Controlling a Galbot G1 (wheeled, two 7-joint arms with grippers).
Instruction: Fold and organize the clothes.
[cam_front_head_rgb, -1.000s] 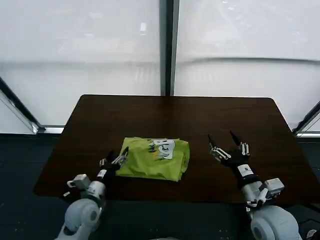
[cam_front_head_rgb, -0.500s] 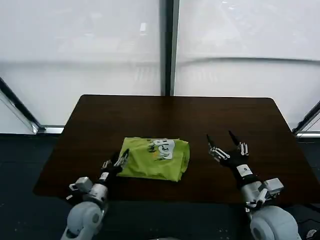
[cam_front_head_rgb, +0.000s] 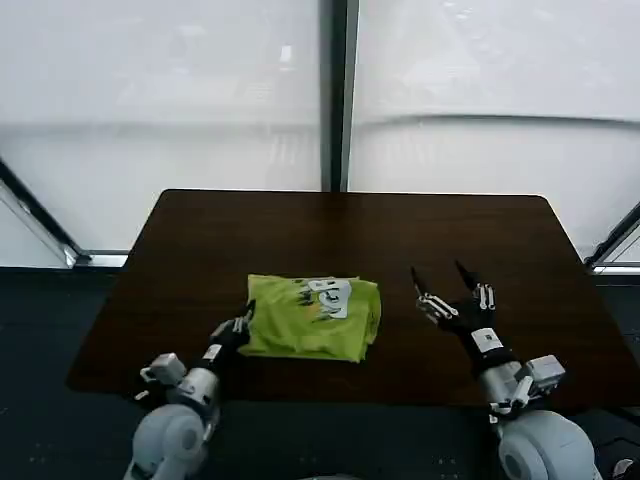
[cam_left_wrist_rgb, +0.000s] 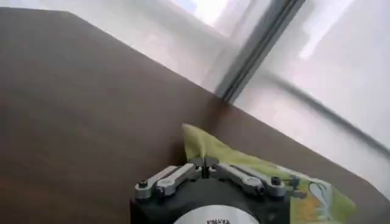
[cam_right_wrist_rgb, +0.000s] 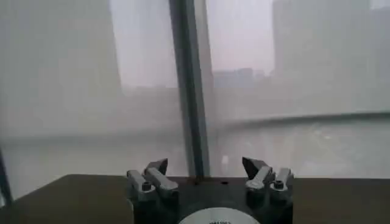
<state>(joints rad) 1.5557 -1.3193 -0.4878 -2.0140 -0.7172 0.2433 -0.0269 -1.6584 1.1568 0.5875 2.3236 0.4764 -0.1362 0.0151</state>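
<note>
- Head view: a lime-green T-shirt (cam_front_head_rgb: 313, 317) is seen folded into a compact rectangle on the dark brown bench (cam_front_head_rgb: 340, 235), slightly toward the robot's left of centre and nearer the front edge than the back. A white patch with dark marks is noted on its upper face.
- Head view: the left hand (cam_front_head_rgb: 244, 316) is found at the shirt's near left corner, fingers drawn together; from here it cannot be told whether cloth is pinched between them.
- Head view: the right hand (cam_front_head_rgb: 440, 279) is held over bare bench, well apart from the shirt on the robot's right, its fingers spread wide and holding nothing.
- Left wrist view: the left hand (cam_left_wrist_rgb: 204, 161) is recorded with its fingertips closed against each other at a raised green corner of the shirt (cam_left_wrist_rgb: 268, 176); contact is apparent, but a firm grip on the cloth cannot be confirmed.
- Right wrist view: the right hand (cam_right_wrist_rgb: 206, 165) is shown with fingers (cam_right_wrist_rgb: 156, 168) set wide apart and nothing between them. The bench edge (cam_right_wrist_rgb: 85, 182) and frosted windows (cam_right_wrist_rgb: 292, 79) with a dark frame are noted beyond.
</note>
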